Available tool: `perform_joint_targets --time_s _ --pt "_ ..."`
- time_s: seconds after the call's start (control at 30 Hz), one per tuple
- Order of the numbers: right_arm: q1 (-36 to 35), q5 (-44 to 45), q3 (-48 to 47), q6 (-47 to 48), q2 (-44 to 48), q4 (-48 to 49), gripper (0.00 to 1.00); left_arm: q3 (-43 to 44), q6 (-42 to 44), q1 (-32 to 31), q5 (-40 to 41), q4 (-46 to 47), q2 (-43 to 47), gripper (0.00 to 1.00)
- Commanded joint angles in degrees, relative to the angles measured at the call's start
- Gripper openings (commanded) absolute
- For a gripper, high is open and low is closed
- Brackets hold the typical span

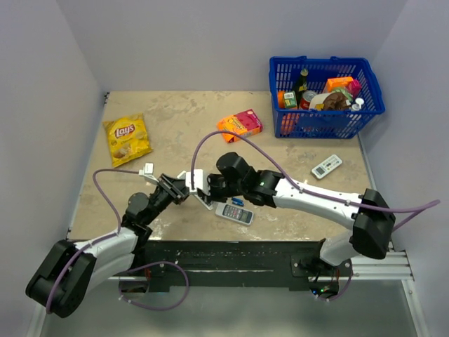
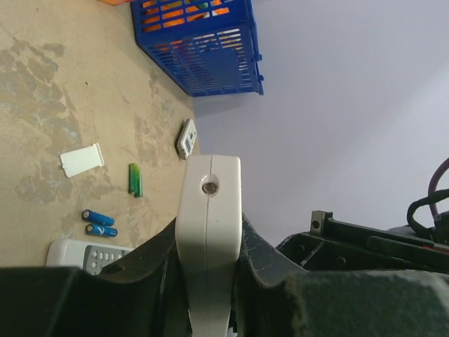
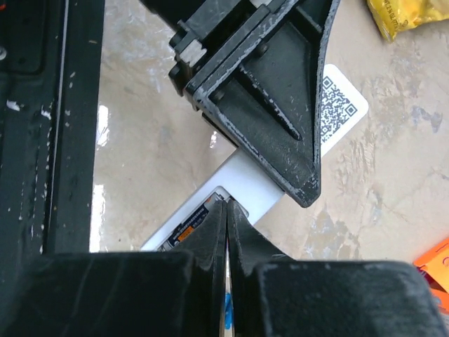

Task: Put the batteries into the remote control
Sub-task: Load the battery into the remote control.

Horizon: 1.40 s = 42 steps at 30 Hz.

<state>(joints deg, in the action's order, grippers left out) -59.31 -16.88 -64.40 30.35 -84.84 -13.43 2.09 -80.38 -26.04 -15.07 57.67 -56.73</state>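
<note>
The slim white remote control (image 2: 208, 196) is clamped edge-on between the fingers of my left gripper (image 2: 208, 237), which holds it above the table near the front centre (image 1: 175, 189). In the right wrist view the remote control (image 3: 256, 184) lies back-up, its battery bay open. A dark battery (image 3: 184, 228) with an orange label lies in the bay. My right gripper (image 3: 227, 205) is shut, with its tips down at the bay's end beside that battery and nothing between them. A left finger (image 3: 270, 105) crosses the remote's upper part.
On the table lie a white battery cover (image 2: 82, 160), a green pair (image 2: 135, 180), blue cells (image 2: 98, 217), a buttoned grey-white remote (image 1: 233, 213) and a display remote (image 1: 327, 166). Further back are a chips bag (image 1: 127, 137), an orange box (image 1: 240, 125) and a blue basket (image 1: 324, 96).
</note>
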Motion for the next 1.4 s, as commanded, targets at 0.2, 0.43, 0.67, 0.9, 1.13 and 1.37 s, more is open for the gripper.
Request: perform_joint_targets --time_s 0.2,0.43,0.67,0.9,1.13,1.37 --pt "-0.9 8.44 -1.61 -8.19 2.47 0.42 0.1 2.22 4.15 -1.47 0.22 4.12 4.7 0.0" --pt "-0.63 19.68 -1.69 -22.59 12.5 -1.5 0.56 3.62 13.92 0.99 0.04 -4.22 3.56 0.0" --pt "3.22 30.95 3.66 -31.56 17.07 -4.06 0.98 8.27 25.25 3.89 -0.58 -17.75 8.9 0.0" --pt "12.11 24.26 5.34 -35.53 11.64 -5.38 0.91 12.33 34.41 5.65 4.77 -34.88 14.1 0.0" --pt "12.81 19.38 2.62 -37.99 1.53 -5.47 0.8 9.78 33.98 6.18 4.88 -33.6 8.67 0.0" --pt "12.73 -1.79 7.79 -40.45 0.38 12.86 0.73 6.97 28.89 6.62 0.93 -22.37 4.09 0.0"
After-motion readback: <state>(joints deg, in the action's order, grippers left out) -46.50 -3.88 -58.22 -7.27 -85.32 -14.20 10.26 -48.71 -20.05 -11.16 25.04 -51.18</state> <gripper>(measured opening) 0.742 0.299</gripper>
